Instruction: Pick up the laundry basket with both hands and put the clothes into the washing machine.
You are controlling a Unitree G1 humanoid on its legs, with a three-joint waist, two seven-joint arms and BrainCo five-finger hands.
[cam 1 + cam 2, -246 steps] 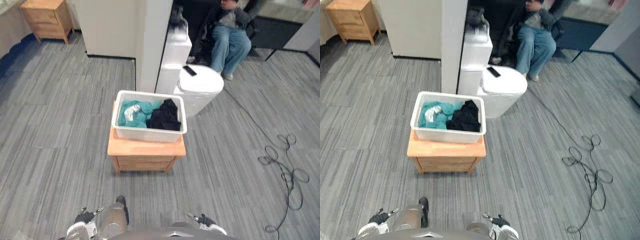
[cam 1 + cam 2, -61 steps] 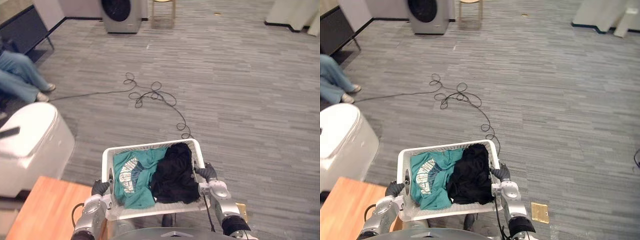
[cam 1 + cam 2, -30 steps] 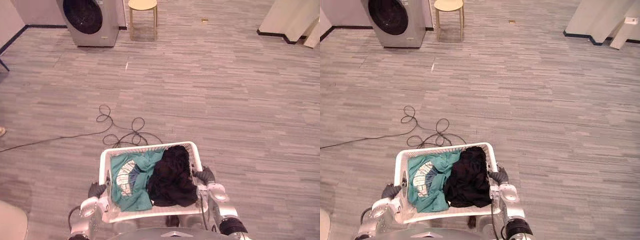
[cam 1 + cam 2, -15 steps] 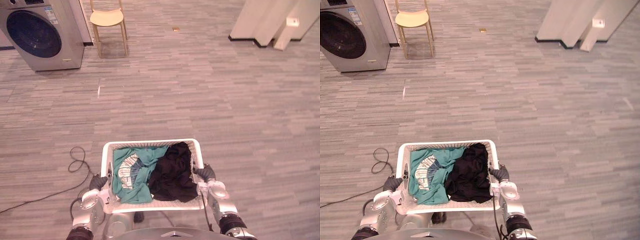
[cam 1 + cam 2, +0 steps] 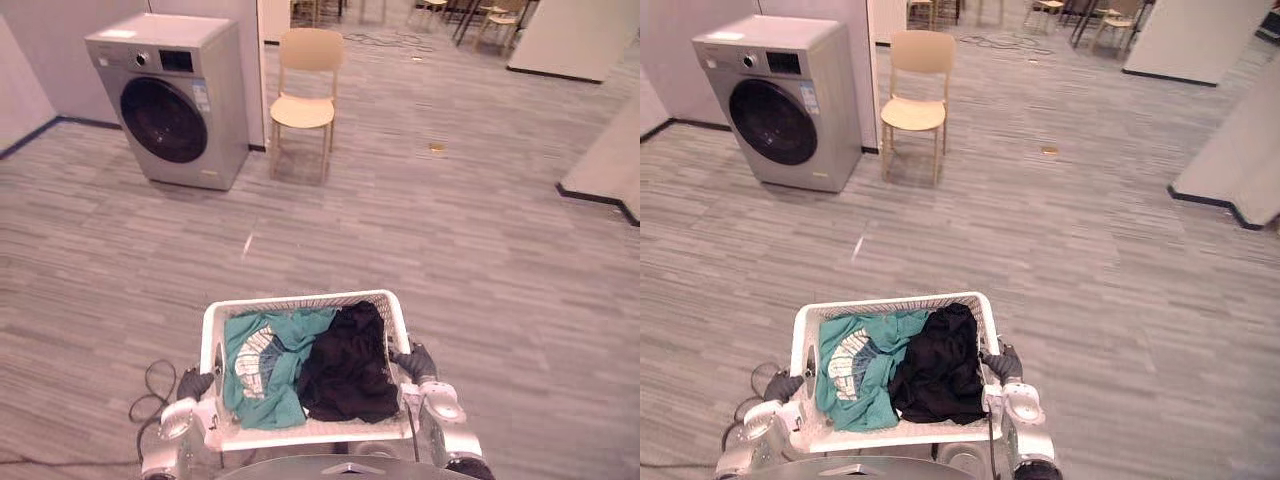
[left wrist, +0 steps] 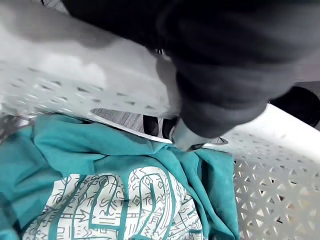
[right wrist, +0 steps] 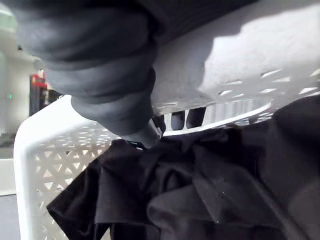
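Left eye view: grey floor (image 5: 470,240), washing machine (image 5: 170,100) (left fingers (image 6: 150,123), right fingers (image 7: 179,120) clasp basket (image 5: 208,340)).

Silver-grey casings, dark ribbed covers on left hand (image 5: 192,384) and right hand (image 5: 414,361).

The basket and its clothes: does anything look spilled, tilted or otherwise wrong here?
Nothing stands out. The basket sits roughly level between the left hand and the right hand, each gripping a side handle. The teal garment and the black garment lie inside, nothing over the rim. The washing machine seems to have its door shut.
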